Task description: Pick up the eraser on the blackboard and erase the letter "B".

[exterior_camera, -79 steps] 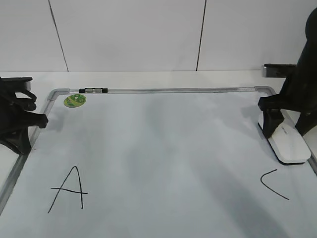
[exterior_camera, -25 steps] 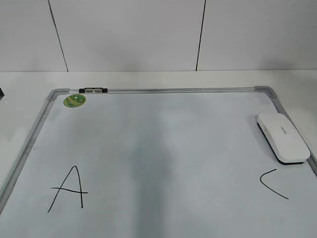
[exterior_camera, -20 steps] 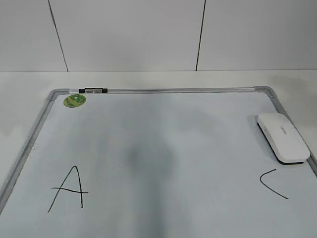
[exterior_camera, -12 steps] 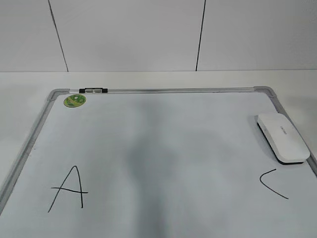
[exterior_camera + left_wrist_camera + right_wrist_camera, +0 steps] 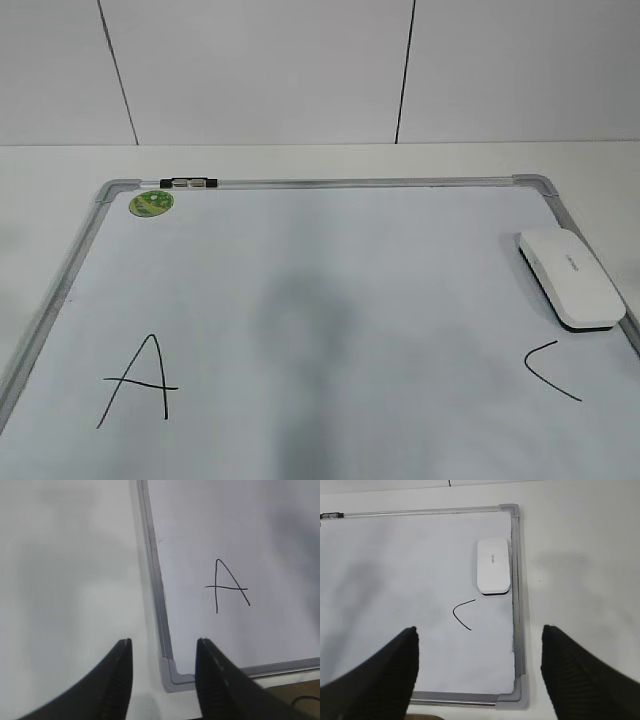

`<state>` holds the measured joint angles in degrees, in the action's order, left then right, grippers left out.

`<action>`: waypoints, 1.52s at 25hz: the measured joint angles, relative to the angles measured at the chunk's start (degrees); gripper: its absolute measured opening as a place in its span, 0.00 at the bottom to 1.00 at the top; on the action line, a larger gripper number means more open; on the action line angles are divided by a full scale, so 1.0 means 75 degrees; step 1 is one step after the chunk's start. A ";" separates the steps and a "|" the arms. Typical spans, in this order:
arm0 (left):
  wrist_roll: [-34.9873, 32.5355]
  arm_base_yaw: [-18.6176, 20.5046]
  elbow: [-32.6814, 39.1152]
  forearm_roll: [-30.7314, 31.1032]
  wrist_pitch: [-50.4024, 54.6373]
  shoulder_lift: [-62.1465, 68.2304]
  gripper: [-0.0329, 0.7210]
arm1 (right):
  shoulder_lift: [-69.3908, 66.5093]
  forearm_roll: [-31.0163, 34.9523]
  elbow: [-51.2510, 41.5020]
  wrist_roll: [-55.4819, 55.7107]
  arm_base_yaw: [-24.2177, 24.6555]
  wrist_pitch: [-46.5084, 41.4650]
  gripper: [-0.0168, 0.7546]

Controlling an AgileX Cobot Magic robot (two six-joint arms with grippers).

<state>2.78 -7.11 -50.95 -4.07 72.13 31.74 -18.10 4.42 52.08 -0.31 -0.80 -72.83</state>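
Comparing the exterior view with the one from about three seconds before, both arms had left it: the dark left arm that had stood over the board's left frame and the right arm that had stood over the eraser were gone, and only faint grey shadows lay on the surface. The blackboard (image 5: 330,183) itself had not shifted. At its far left corner sat the round green sticker (image 5: 151,203), with the small black-and-clear marker (image 5: 189,182) just beside it on the top rail. Nearer the camera on the left stood the black letter A (image 5: 140,380). The middle of the board showed no writing, so the letter "B" was nowhere to be seen. On the right, the open curved stroke of the C (image 5: 552,369) lay below the eraser (image 5: 570,277), which rested flat on the board, close against the right frame, in the same spot as before.

From the left wrist, the left gripper (image 5: 162,652) hung high with its fingers spread and nothing between them, above the board's near left corner and the bare tabletop (image 5: 70,570) beside it. From the right wrist, the right gripper (image 5: 479,640) was likewise spread wide and empty, well above the board; the eraser's grey lettering was probably a brand mark, too small to read.
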 joint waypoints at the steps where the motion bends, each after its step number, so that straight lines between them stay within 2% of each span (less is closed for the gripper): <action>1: 0.0000 0.0000 0.0132 0.0000 0.0001 -0.0330 0.46 | 0.0249 -0.0018 -0.0138 -0.0118 0.0000 0.0000 0.78; 15: 0.0000 0.0000 0.1674 0.0214 0.0101 -0.4029 0.46 | 0.2496 -0.0265 -0.2306 -0.0532 0.0000 -0.0045 0.78; 21: -0.0009 0.0000 0.2384 0.0199 0.0027 -0.4136 0.45 | 0.2551 -0.0310 -0.2810 -0.0669 0.0000 -0.0018 0.78; 27: -0.0009 0.0000 0.2731 0.0203 -0.0953 -0.4136 0.45 | 0.2551 -0.0326 -0.2879 -0.0687 0.0000 0.0364 0.78; 38: -0.0009 0.0000 0.2802 0.0220 -0.1106 -0.4136 0.45 | 0.2551 -0.0277 -0.3149 -0.0673 0.0000 0.0810 0.78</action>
<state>2.71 -7.11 -29.94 -2.42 63.83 0.72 1.04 2.34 28.47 -5.35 -0.80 -66.75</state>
